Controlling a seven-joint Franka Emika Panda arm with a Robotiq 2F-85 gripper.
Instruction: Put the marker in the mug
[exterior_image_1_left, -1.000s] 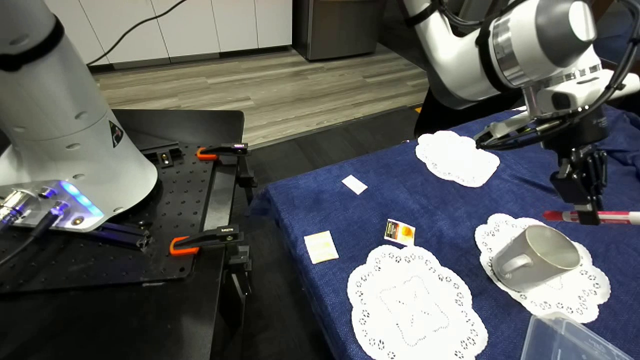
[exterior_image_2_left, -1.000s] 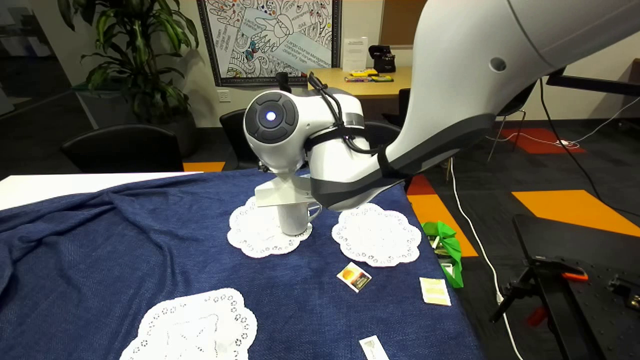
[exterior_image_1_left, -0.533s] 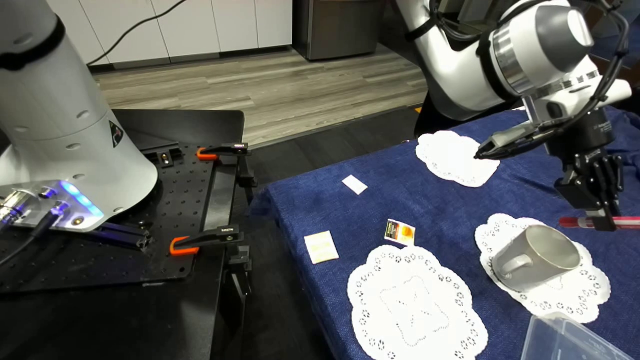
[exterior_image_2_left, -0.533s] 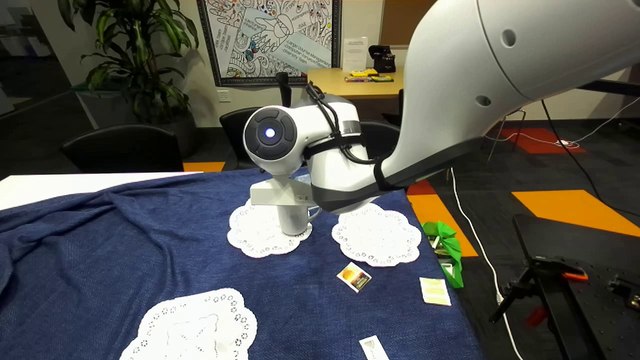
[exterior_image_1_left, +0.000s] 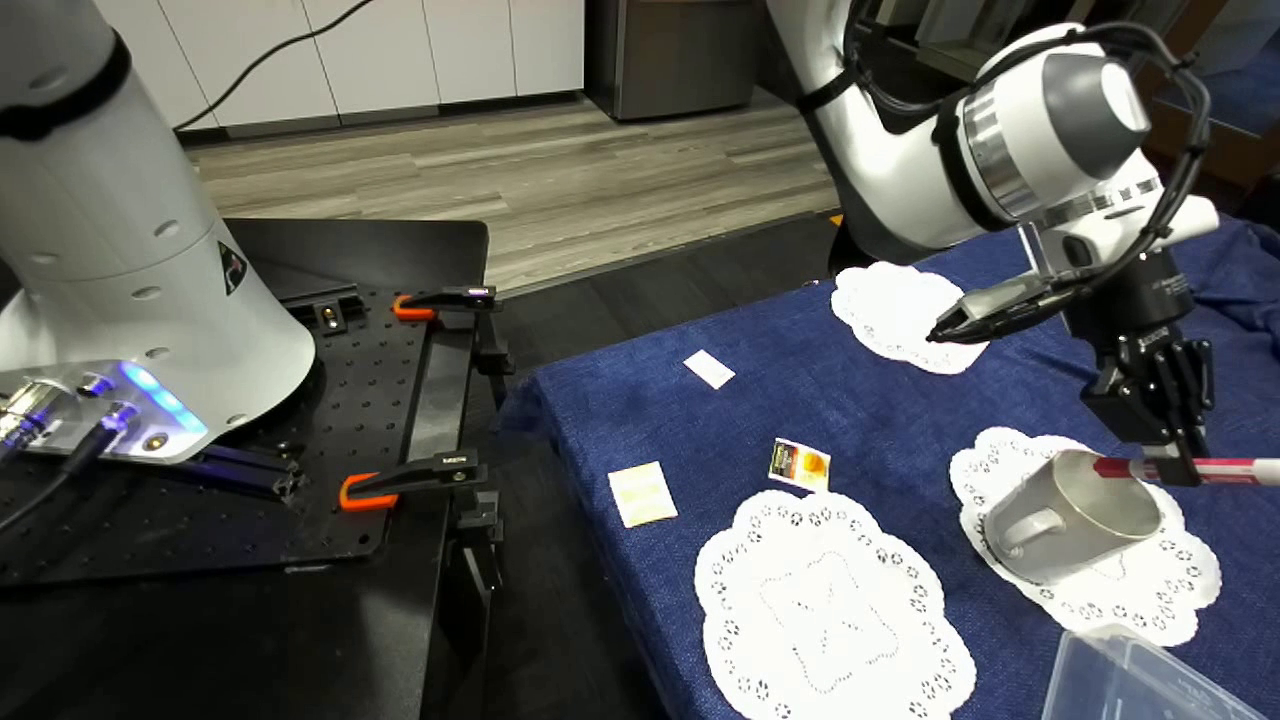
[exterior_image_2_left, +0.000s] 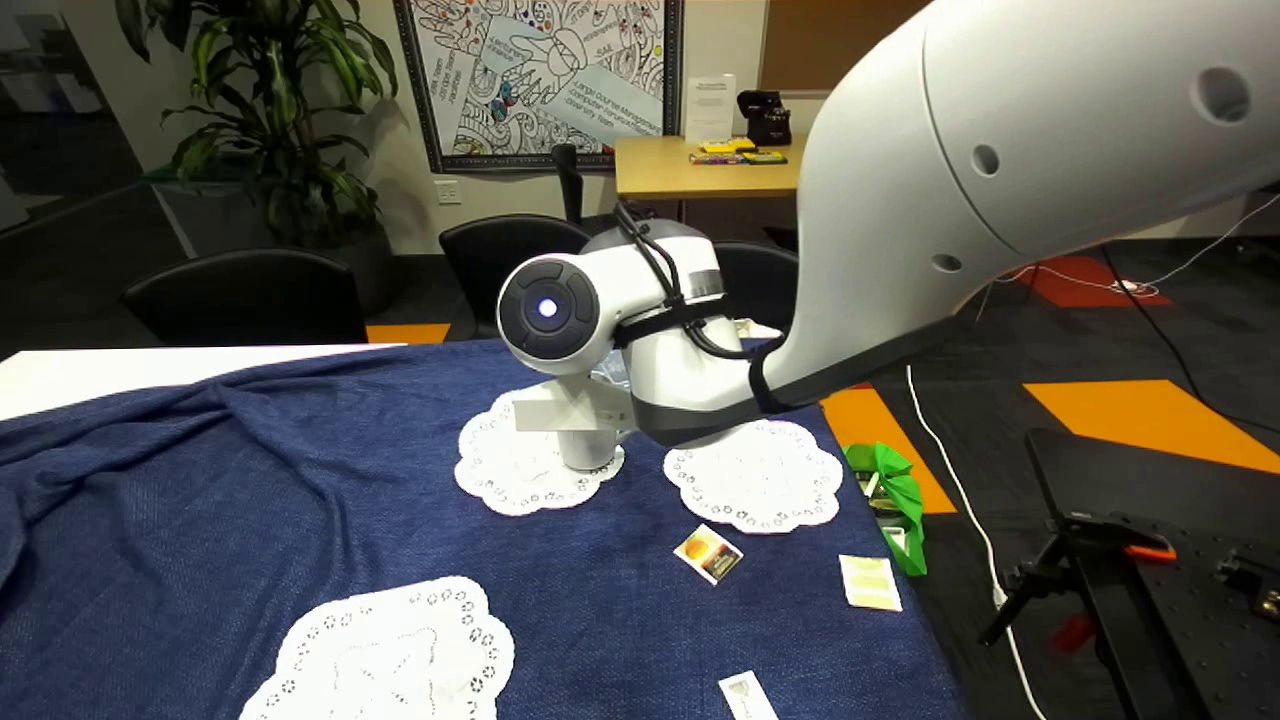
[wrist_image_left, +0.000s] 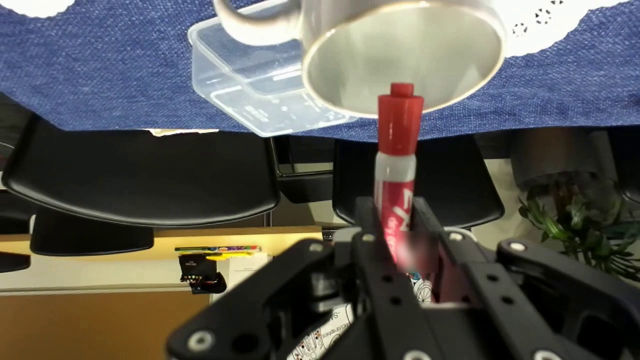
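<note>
1. From where I stand, the gripper has the marker pinched between its fingers, over at the right edge of the frame in an exterior view. It is tilted steeply, red cap pointing down and left.
2. The mug stands mouth-up on a lace doily in the lower right there. The cap shows across its mouth; I can't tell whether it is above the rim or below it.
3. I'd call this the lining-up step. In the wrist view the cap's end shows over the lower part of the mug's opening, in the upper middle of the frame, so I'd reach further in until it is over the hollow.
4. Keep the marker cap-down while lowering. Held like this, it can go into the mug.
5. Come down slowly: a knock on the rim could twist the marker in the fingers, or shove the mug toward the clear plastic box at the bottom right.
6. Let go only when the cap is well inside the walls, spreading the fingers gently, then lift straight up.
</note>
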